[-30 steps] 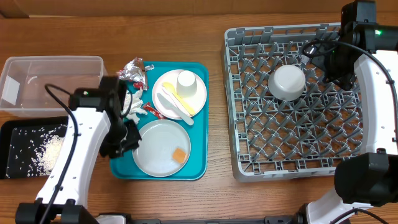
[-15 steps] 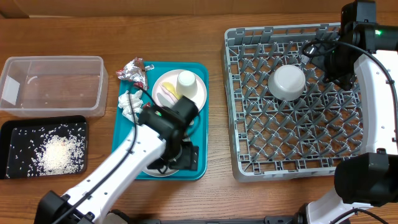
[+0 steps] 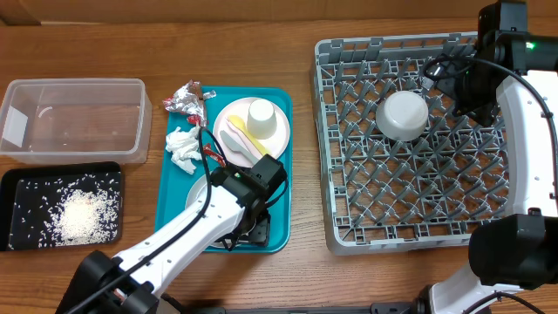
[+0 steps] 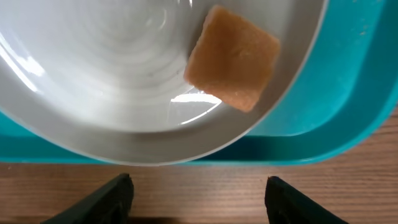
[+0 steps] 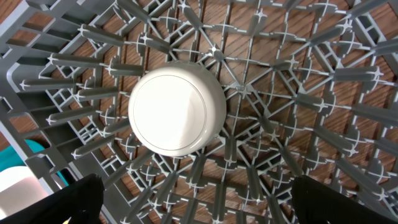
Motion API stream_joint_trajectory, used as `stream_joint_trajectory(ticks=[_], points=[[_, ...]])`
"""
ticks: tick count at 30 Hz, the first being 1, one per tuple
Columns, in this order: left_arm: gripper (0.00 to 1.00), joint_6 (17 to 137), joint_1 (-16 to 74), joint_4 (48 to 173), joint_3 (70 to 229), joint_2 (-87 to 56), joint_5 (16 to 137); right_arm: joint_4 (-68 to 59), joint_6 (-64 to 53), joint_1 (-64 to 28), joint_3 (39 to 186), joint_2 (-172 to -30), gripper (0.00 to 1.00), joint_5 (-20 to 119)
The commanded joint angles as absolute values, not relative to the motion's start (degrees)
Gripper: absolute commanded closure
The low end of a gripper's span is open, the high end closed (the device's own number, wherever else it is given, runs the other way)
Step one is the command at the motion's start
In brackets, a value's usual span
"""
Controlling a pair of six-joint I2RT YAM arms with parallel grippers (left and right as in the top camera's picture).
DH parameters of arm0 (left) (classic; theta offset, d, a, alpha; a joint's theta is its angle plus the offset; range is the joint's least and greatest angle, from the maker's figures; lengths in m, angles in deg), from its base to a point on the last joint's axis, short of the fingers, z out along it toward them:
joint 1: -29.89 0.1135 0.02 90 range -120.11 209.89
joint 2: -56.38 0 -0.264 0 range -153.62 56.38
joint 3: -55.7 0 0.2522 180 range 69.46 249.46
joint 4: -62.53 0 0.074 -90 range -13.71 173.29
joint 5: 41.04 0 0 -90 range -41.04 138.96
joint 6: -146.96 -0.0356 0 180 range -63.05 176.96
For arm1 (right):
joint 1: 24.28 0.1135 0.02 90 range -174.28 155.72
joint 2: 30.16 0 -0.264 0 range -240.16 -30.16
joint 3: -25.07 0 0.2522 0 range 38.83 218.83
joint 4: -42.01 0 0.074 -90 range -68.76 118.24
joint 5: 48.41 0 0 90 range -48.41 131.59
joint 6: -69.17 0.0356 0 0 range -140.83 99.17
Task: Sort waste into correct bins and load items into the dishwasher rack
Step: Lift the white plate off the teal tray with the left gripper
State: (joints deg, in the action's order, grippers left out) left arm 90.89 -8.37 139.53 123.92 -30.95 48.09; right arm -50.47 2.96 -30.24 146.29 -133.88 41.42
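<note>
My left gripper (image 4: 199, 186) is open with nothing between its fingers, low over the front edge of the teal tray (image 4: 348, 74). Just ahead of it a small orange food cube (image 4: 232, 59) lies on a pale plate (image 4: 93, 81). In the overhead view the left gripper (image 3: 255, 228) covers that cube. My right gripper (image 5: 196, 193) is open above the dishwasher rack (image 3: 349, 218), near an upturned white bowl (image 5: 177, 109).
A second plate (image 3: 279, 139) on the tray carries a white cup (image 3: 261, 115), a yellow fork (image 3: 240, 131) and white cutlery (image 3: 244, 150). A foil wrapper (image 3: 186, 98), napkin (image 3: 181, 146) and red packet (image 3: 212, 154) lie beside it. Left stand the clear tub (image 3: 78, 85) and black tray (image 3: 17, 179) with rice (image 3: 83, 218).
My left arm has swung from the tray's left side, by the black tray, to its front right over the lower plate, and its jaws have opened. The right arm has not moved.
</note>
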Motion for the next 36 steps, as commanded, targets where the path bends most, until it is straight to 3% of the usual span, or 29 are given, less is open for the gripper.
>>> stream_joint_trajectory(ticks=[1,21,36], points=[[0.3,87.6,-8.4,137.5,121.3,-31.4,50.6,-50.3,3.2,-30.3,146.4,-133.4,0.0,41.7],[0.35,80.5,-8.4,130.6,118.0,-32.4,50.4,-50.3,3.2,-30.3,146.4,-133.4,0.0,41.7],[0.22,80.0,-8.3,127.2,118.0,-32.4,48.9,-50.3,3.2,-30.3,146.4,-133.4,0.0,41.7]])
